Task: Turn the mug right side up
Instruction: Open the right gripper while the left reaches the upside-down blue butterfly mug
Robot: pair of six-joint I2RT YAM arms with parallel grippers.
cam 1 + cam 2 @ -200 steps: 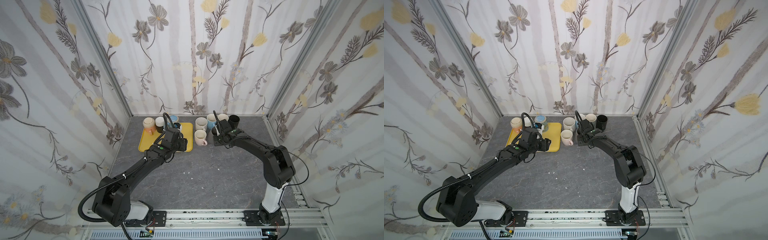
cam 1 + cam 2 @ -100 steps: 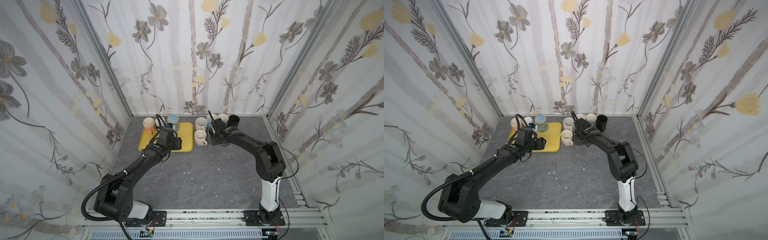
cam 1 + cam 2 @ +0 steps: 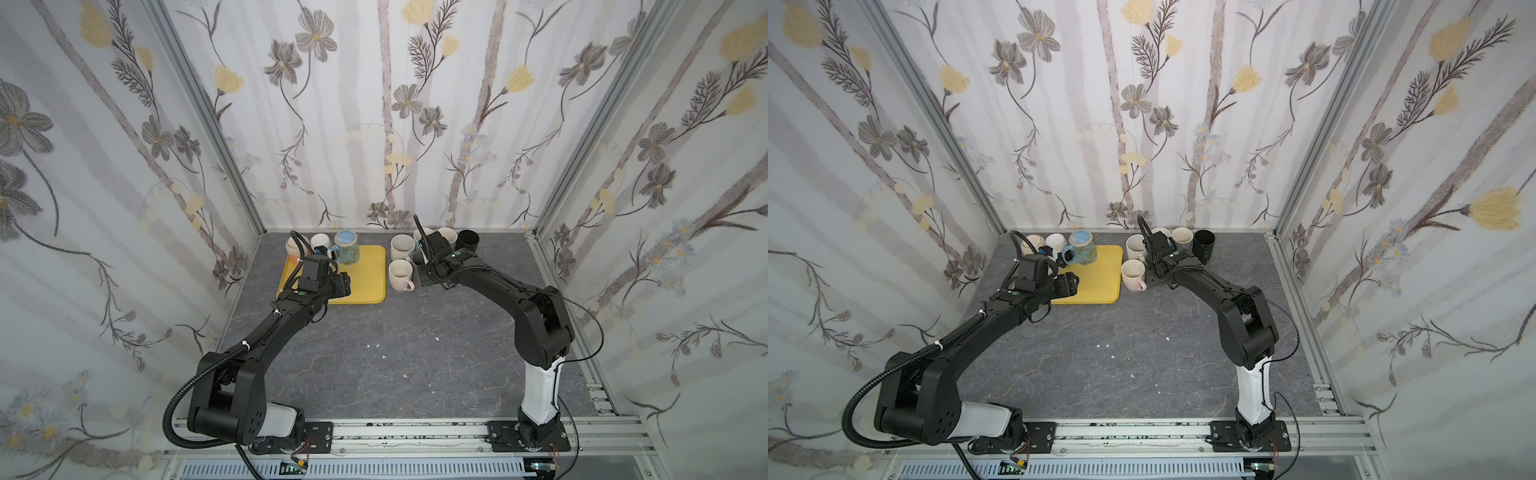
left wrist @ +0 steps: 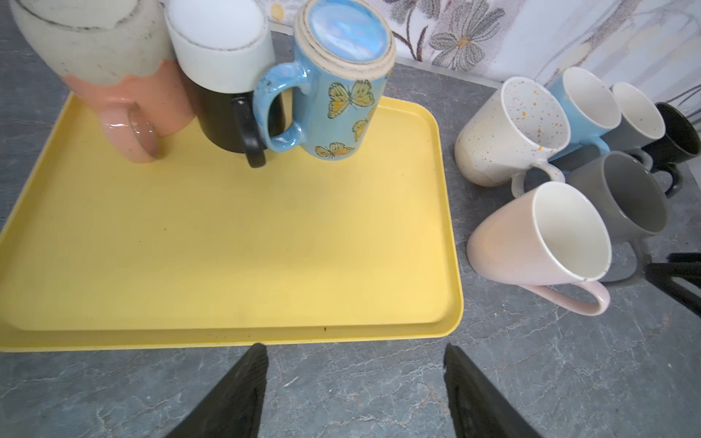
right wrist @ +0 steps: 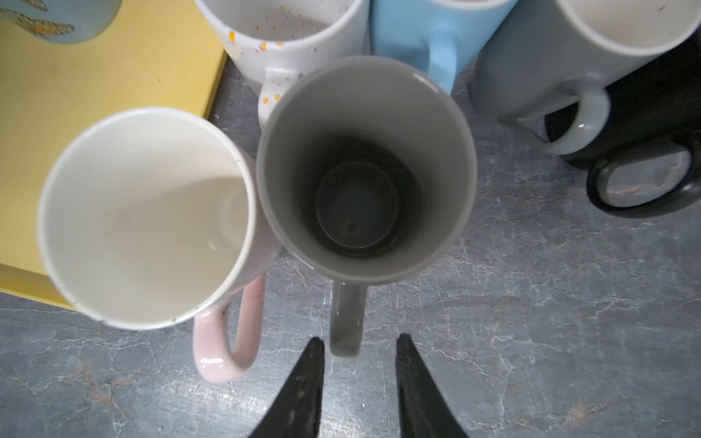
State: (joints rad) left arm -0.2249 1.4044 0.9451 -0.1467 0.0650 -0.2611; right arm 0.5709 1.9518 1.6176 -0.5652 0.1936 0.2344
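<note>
Peach-and-grey mug: an upside-down glazed ceramic mug is seen at the far left corner of the flat yellow plastic tray; it is crowded against its neighbour.
White-and-black mug: an inverted two-tone mug is wedged between the other two, handles nearly interlocked, so a pull on one may drag or topple another.
Butterfly mug: a blue ceramic mug printed with yellow butterflies stands base-up on the tray, its handle facing the black one.
Left gripper: the left gripper is held spread and empty over the grey tabletop, just short of the tray's near edge (nothing lies between the fingers).
Pink mug: a pale pink upright mug is touching the grey one; it could be nudged.
Grey mug: a grey upright ceramic mug sits on the table, its handle pointing at the right gripper.
Right gripper: the right gripper is seen parted slightly and empty, fingertips flanking the handle end without gripping it.
Risk: a careless withdrawal could catch that handle and tip the grey mug into the tightly packed cluster.
</note>
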